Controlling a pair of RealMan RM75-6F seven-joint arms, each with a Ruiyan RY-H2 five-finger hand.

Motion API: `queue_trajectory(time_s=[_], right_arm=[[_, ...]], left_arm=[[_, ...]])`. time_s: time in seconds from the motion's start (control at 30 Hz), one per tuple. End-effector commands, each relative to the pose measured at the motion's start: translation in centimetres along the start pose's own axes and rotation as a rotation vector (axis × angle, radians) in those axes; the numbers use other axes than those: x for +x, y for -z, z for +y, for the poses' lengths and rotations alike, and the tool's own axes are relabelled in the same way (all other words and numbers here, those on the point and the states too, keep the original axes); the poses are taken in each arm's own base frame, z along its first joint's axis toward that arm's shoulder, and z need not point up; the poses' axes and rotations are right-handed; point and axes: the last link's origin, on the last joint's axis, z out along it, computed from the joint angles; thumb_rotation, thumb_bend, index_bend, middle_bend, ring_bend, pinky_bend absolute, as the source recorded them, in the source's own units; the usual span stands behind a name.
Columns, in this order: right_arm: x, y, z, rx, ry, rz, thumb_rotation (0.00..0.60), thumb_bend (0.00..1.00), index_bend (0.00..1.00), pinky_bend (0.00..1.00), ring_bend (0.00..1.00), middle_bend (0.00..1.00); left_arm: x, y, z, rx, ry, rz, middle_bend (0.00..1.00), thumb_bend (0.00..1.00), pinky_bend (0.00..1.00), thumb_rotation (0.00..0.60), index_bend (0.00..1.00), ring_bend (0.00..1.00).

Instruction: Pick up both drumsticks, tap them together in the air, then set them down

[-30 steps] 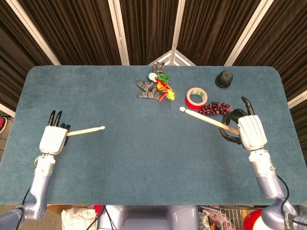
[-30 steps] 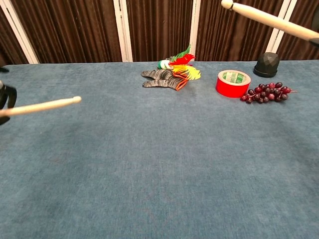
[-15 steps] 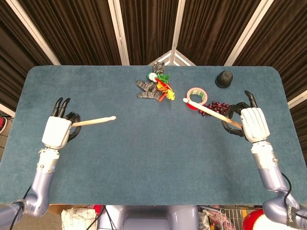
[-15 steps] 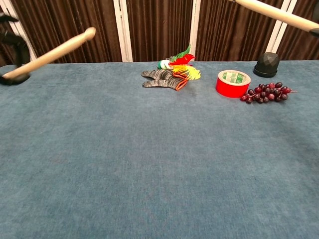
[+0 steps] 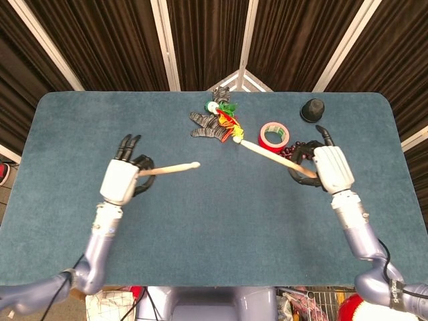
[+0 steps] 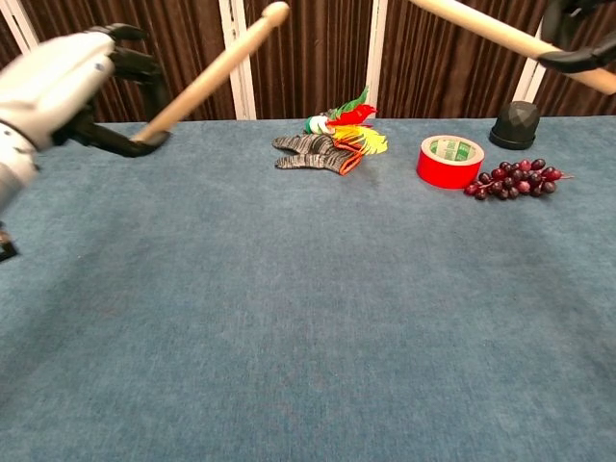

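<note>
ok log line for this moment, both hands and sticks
left hand holds left drumstick | right hand holds right drumstick | both sticks in air, tips angled inward | tips apart, no contact

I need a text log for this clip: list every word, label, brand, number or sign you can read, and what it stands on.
No text reads clearly anywhere.
Red tape roll: green marks on the inner core, too small and blurred to read.
Left drumstick, right drumstick, black dome-shaped object, left hand, right hand: no print visible.
</note>
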Motion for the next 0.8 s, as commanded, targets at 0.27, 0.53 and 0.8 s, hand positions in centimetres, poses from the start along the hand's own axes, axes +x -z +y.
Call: queue_trajectory(time_s=[0.27,0.53,0.8], right_arm=[[-1.0,-1.1,-2.0,0.012,0.004,-0.034,0.600,0.45,0.79,0.00,0.43,0.62],[-1.1,-2.4,-2.5,-0.007,-0.002,-0.048,0.600,0.45,0.79,0.00,0.43,0.62],[-1.5,-3.4,-4.1,0.006,-0.005,-0.066,0.600,0.45,0.80,0.00,0.43,0.62]], left_arm=[[-1.5,-1.8,3.7,-0.027,0.037,0.015,0.59,0.50,0.00,0.600,0.61,0.08],[-0.1,-2.8,4.7,-0.026,0.024,0.045,0.59,0.50,0.00,0.600,0.61,0.08],[0.0,-3.3,5.5,-0.030,0.009,0.042,0.59,0.50,0.00,0.600,0.61,0.08]])
